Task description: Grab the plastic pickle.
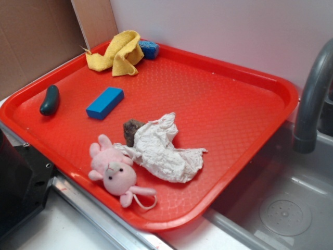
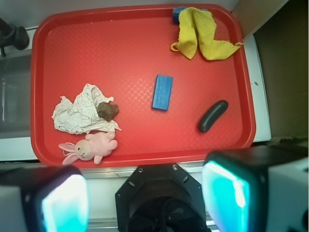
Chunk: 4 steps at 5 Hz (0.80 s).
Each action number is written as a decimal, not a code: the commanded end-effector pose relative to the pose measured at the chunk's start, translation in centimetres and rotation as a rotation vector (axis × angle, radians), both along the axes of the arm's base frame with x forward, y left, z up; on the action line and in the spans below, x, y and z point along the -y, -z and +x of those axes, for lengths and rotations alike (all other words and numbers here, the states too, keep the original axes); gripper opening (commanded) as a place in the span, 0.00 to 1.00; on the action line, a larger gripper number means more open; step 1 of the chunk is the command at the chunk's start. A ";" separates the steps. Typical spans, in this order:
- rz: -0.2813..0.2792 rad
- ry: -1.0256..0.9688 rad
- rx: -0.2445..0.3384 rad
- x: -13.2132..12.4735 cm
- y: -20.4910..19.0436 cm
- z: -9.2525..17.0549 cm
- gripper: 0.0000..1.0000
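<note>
Gripper [image 2: 145, 198] sits high above the near edge of the red tray [image 2: 130, 43], fingers [image 2: 65, 200] spread wide, nothing between them. Wrist view looks straight down on the tray; both pads glow teal at the bottom of the frame.

Plastic pickle [image 2: 213, 116] lies flat on the tray floor, near a side rim, tilted diagonally. Dark green, glossy, untouched. In the exterior view the pickle [image 1: 50, 100] is at the tray's left side, just beside the rim. Well apart from the gripper.

Blue block [image 2: 162, 92] lies near the pickle, toward the tray's middle, not touching it. Yellow cloth [image 2: 200, 34] is bunched in a far corner, partly covering a blue sponge [image 1: 149, 49]. Crumpled white paper [image 2: 77, 113] sits across the tray from the pickle, with a brown lump [image 2: 107, 111] touching its edge. Pink plush bunny [image 2: 89, 149] lies against the paper, near the front rim.

Grey faucet [image 1: 312, 99] and sink basin [image 1: 286, 208] sit beside the tray.
</note>
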State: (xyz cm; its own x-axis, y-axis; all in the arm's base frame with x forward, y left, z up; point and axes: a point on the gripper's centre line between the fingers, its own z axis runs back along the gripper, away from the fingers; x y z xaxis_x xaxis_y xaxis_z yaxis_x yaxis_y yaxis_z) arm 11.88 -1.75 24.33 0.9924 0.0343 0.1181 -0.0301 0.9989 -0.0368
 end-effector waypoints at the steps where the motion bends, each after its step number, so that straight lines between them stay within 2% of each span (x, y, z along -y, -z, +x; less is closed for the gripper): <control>1: 0.000 0.000 0.000 0.0 0.0 0.0 1.00; 2: -0.032 -0.192 -0.078 -4.5 5.0 2.6 1.00; 3: -0.104 -0.436 -0.007 -7.3 8.5 4.2 1.00; 4: -0.051 -0.684 0.089 -9.6 11.5 2.8 1.00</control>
State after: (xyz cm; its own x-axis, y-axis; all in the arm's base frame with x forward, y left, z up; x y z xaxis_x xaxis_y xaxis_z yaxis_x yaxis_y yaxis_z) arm 14.70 7.25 12.11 0.7417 0.6517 0.1585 -0.6439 0.7580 -0.1040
